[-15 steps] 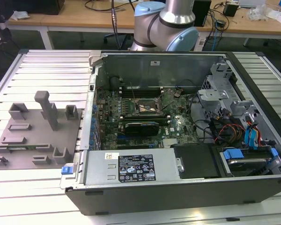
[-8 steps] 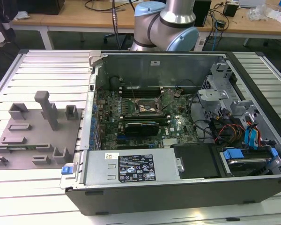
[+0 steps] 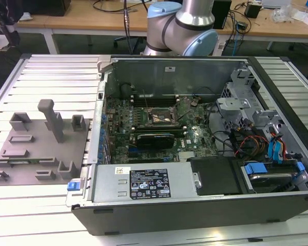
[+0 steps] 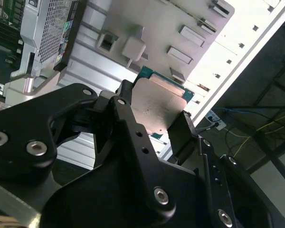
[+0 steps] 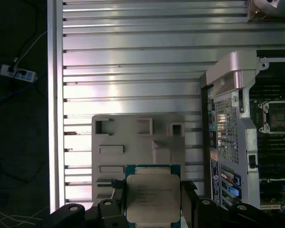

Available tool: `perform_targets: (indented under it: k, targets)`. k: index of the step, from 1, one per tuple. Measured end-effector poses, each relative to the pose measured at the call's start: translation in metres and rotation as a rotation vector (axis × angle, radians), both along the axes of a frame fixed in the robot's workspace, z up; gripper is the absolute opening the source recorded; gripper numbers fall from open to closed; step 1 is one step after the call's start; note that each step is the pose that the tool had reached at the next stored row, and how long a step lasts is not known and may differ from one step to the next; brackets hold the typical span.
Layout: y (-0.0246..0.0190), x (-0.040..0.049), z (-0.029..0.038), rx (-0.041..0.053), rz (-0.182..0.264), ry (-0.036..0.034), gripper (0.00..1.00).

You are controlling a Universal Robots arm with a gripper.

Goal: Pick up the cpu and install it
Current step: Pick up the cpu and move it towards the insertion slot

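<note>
Our end effector [image 5: 153, 203] pinches the cpu [image 5: 153, 192] by two opposite edges. One black finger [image 5: 189, 197] sits on each side, and the pale metal lid is turned toward the first wrist view. In the second wrist view the same grip shows from the side. The cpu [image 4: 157, 105] sits between the finger pads with its green rim showing at the far edge, and nothing is touching its faces.

We judge the chip to be lifted clear, since the grey fixture plate [image 5: 133, 137] with its pockets and blocks lies well below it on the ribbed metal worktop [image 5: 133, 61]. The step in hand is the carry. To do it well we want the cpu held flat and square in the fingers, with no tilt or slip. The squeeze should fall on the edges alone, so the underside never brushes anything.

Farther off, beside the fixture plate, stands the open computer case [image 5: 228, 95]. Inside it is the dark socket [image 5: 280, 116], framed in metal and apparently bare. In the exterior view the socket [image 3: 161, 117] sits near the middle of the motherboard [image 3: 195, 136], behind the black card. The cpu's corners and rim need to line up with that frame.
</note>
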State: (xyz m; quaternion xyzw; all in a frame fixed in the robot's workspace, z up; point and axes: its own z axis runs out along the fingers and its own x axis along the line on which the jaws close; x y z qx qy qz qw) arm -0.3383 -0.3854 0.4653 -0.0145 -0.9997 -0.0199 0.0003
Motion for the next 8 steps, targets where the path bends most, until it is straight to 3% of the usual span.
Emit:
perform_targets:
  k: [8]
  targets:
    - [0.0000, 0.0258, -0.0001, 0.0001, 0.000, 0.0029, 0.55]
